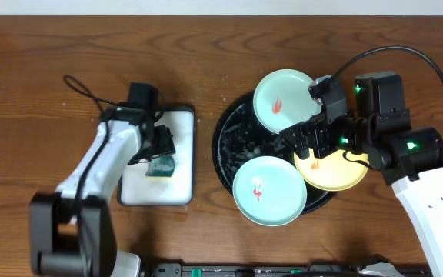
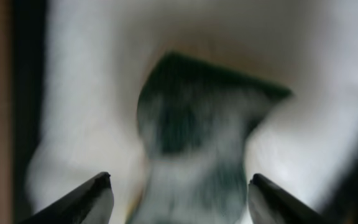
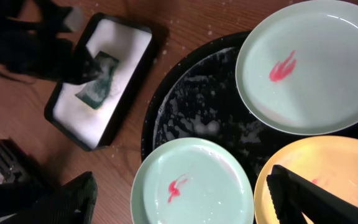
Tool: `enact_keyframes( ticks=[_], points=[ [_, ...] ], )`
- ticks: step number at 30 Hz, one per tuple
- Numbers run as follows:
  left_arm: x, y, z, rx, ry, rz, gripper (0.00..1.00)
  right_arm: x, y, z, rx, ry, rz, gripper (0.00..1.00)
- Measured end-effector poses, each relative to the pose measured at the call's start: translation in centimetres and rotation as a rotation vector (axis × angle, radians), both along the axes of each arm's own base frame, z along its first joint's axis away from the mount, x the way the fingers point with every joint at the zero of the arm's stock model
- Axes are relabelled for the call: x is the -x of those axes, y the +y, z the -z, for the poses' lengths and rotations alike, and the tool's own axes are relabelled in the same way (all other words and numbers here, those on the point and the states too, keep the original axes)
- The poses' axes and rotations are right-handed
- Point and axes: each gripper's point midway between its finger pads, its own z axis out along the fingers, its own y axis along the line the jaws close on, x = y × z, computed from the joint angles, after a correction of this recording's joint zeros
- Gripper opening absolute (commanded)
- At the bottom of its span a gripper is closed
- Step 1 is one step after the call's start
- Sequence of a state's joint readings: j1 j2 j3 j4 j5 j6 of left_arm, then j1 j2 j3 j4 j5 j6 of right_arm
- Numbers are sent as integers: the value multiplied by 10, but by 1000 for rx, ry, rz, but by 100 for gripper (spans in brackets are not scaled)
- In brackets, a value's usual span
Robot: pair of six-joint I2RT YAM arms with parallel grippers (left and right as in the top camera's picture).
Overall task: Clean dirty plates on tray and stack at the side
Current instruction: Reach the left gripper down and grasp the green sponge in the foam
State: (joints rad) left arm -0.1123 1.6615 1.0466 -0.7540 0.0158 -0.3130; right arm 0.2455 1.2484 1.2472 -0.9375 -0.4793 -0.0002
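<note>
- Three plates sit round the rim of the black tray point(image 1: 223, 146), which lies right of centre on the wooden table point(image 1: 52, 61). None is stacked at the side.
- The far mint plate point(image 1: 283, 100) rests on the tray's far edge, and a red smear shows at its centre.
- The near mint plate point(image 1: 269, 191) sits on the near edge and hangs over it toward you. It also has a red smear at its centre.
- The yellow plate point(image 1: 337, 173) sits on the tray's right edge, just beside the near mint plate and partly under the right arm.
- White suds fleck the bare middle of the tray between the plates.
- Your right gripper point(image 3: 182, 174) hangs over the tray with its jaws spread wide and nothing between them. One finger is above the yellow plate.
- To the left, apart from the black tray, a white tray point(image 1: 184, 138) holds a green sponge point(image 1: 161, 166).
- Your left gripper point(image 2: 179, 183) hangs straight above the sponge, jaws wide to either side of it. The wrist view is blurred, so you cannot tell whether the fingers touch it.
</note>
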Motion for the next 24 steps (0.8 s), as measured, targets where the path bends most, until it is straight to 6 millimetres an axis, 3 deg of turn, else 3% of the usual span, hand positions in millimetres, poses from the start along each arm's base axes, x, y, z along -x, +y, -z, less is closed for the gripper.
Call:
enact_keyframes(
  ticks=[4,7,11,13,15,18,20,24],
  points=[
    [-3,0,30,-6,57,-5,43,0,0,0,0,1,0,84],
    [-5,-3,35,2,67,1,9,1,0,1,1,7,0,82],
    [-8,-10,35,22,67,32,8,2,0,1,1,9,0,82],
    [-6,-10,33,18,81,41,17,2,0,1,1,9,0,81],
    [-1,-8,30,10,105,43,40,2,0,1,1,9,0,81],
    [6,-3,23,-15,140,50,62,2,0,1,1,9,0,81],
    [7,-1,15,-17,129,49,66,2,0,1,1,9,0,82],
    [3,0,-14,-18,47,50,66,2,0,1,1,9,0,82]
  ],
)
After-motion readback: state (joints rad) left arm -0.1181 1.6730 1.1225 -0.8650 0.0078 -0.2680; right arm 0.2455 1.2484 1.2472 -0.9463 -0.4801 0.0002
